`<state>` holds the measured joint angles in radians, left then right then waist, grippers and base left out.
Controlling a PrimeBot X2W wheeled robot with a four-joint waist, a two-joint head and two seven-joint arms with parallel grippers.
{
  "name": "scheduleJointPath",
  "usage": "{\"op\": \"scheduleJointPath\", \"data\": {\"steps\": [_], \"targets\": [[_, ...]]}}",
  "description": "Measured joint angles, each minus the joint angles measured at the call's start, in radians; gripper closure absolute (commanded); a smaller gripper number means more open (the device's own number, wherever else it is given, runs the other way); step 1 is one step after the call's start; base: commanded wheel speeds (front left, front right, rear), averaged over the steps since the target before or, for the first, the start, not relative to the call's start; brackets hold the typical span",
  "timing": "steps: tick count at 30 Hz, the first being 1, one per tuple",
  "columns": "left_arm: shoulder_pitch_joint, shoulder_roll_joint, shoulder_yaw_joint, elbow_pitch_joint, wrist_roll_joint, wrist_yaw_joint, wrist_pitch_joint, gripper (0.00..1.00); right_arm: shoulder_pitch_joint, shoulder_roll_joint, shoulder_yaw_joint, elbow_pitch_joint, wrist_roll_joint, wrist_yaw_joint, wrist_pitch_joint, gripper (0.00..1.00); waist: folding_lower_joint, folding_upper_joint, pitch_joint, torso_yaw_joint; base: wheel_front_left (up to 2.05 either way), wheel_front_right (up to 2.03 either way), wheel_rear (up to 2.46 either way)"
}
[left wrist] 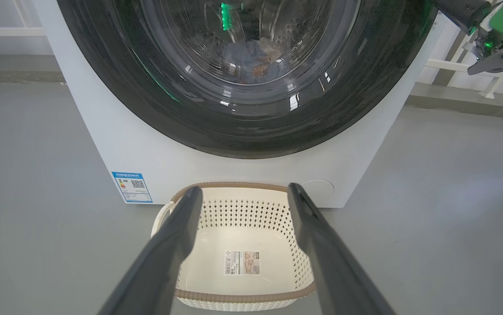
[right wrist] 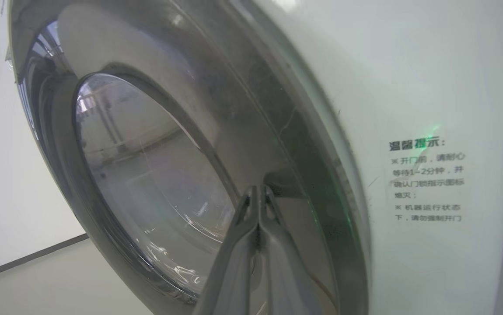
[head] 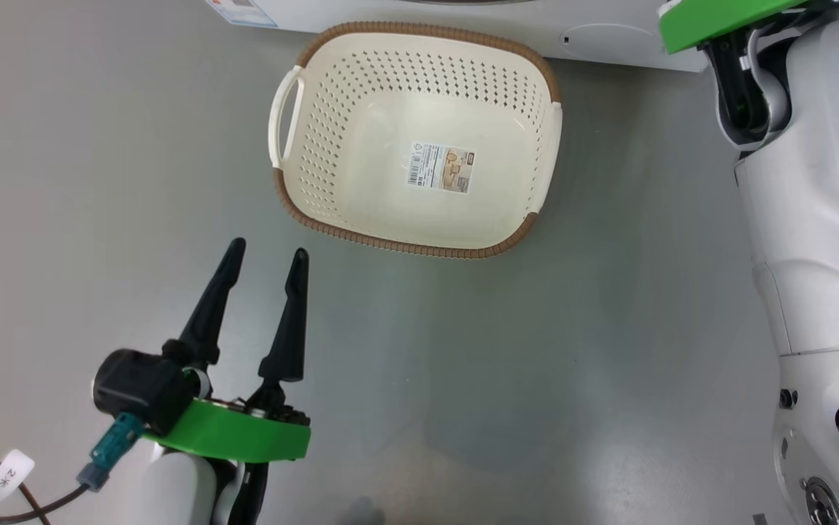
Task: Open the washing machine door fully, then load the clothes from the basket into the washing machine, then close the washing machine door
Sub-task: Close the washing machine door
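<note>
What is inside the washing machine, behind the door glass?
Through the glass of the washing machine door, the clothes, bluish and cream pieces, lie in the steel drum. Its black rim hides the rest.

The washing machine (head: 303, 18) runs off the head view's top edge. From the left wrist view, the washing machine door (left wrist: 242, 131) is cut at the top, and the clothes (left wrist: 251, 61) behind its glass are dim under reflections. The label (head: 441, 168) in the basket (head: 325, 146) is too small to read. Whether the right gripper (right wrist: 258, 192) touches the door's rim, I cannot tell.
</note>
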<state>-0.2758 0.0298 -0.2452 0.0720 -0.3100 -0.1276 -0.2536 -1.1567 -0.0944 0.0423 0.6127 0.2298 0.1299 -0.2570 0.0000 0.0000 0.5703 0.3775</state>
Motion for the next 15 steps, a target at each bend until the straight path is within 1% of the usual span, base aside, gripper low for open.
{"op": "scheduleJointPath", "data": {"steps": [3, 9, 12, 15], "targets": [[0.0, 0.0, -0.004, 0.0, 0.0, 0.0, 0.0, 0.0, -0.003, 0.004, -0.025, 0.001, -0.009, 0.001, 0.0, 1.0, 0.0, 0.0, -0.002, 0.002, 0.0, 0.0, 0.0], [0.0, 0.0, -0.003, 0.0, 0.0, 0.0, 0.0, 0.0, -0.018, 0.007, -0.025, 0.014, -0.014, 0.007, 0.0, 1.0, 0.0, 0.0, 0.001, 0.003, 0.0, 0.0, 0.0], [0.0, 0.0, -0.001, 0.001, -0.001, 0.0, 0.0, 0.0, -0.018, 0.004, -0.007, 0.021, -0.014, 0.007, 0.0, 1.0, 0.0, 0.0, -0.005, -0.001, 0.0, 0.0, 0.0], [0.0, 0.0, 0.005, 0.002, -0.002, 0.0, 0.0, 0.0, -0.015, -0.006, 0.04, 0.02, -0.001, 0.006, 0.0, 1.0, 0.0, 0.0, -0.018, -0.004, 0.0, 0.0, 0.0]]}}
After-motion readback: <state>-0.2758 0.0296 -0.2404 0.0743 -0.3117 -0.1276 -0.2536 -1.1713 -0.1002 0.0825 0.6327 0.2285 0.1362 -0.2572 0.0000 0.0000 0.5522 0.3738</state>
